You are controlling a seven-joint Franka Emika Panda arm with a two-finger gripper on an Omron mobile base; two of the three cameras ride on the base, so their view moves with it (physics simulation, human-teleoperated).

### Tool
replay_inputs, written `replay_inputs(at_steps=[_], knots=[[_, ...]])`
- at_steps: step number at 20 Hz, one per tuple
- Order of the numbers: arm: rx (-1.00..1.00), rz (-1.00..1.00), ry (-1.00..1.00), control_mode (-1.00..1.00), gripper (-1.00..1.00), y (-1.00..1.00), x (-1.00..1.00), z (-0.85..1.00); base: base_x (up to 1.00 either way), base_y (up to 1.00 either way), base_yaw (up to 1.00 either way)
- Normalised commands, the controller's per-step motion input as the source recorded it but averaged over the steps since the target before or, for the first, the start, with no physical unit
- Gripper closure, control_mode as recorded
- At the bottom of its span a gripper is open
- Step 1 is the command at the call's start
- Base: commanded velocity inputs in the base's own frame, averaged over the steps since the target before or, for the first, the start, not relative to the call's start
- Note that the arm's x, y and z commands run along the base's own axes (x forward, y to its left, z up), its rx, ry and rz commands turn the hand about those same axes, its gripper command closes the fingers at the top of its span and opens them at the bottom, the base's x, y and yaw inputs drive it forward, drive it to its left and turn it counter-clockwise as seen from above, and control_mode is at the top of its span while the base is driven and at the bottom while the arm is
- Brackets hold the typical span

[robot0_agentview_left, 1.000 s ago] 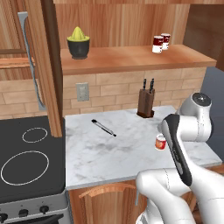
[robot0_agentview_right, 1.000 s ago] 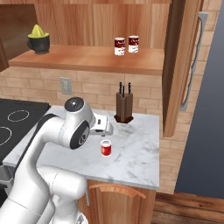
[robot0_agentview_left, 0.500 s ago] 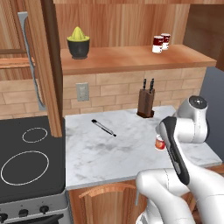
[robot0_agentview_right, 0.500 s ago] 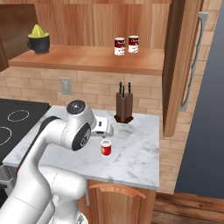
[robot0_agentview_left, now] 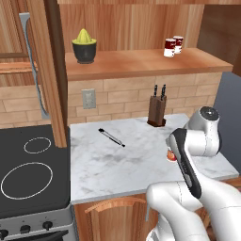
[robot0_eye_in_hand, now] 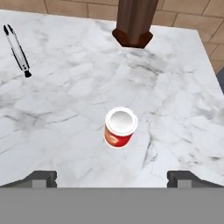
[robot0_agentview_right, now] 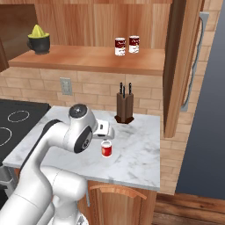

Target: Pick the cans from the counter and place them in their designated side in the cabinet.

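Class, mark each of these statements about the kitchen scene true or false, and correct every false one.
1. A red can stands upright on the counter. True.
2. The tool is shut on the can. False: its jaws are open, apart from the can, holding nothing.
3. Two cans stand on the cabinet shelf. True.
4. The knife block lies on the stove. False: it stands on the counter by the brick wall.
5. The yellow juicer sits beside the shelf cans. False: it is at the shelf's far other end.
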Motion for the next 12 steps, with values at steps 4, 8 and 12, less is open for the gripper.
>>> replay_inputs(at_steps=[4,8,12], knots=[[0.0,0.0,0.0,-1.0,-1.0,0.0,0.08,-0.18,0.0,0.0,0.0],[0.0,0.0,0.0,-1.0,-1.0,-0.01,0.08,-0.18,0.0,0.0,0.0],[0.0,0.0,0.0,-1.0,-1.0,-0.03,0.12,-0.16,0.0,0.0,0.0]])
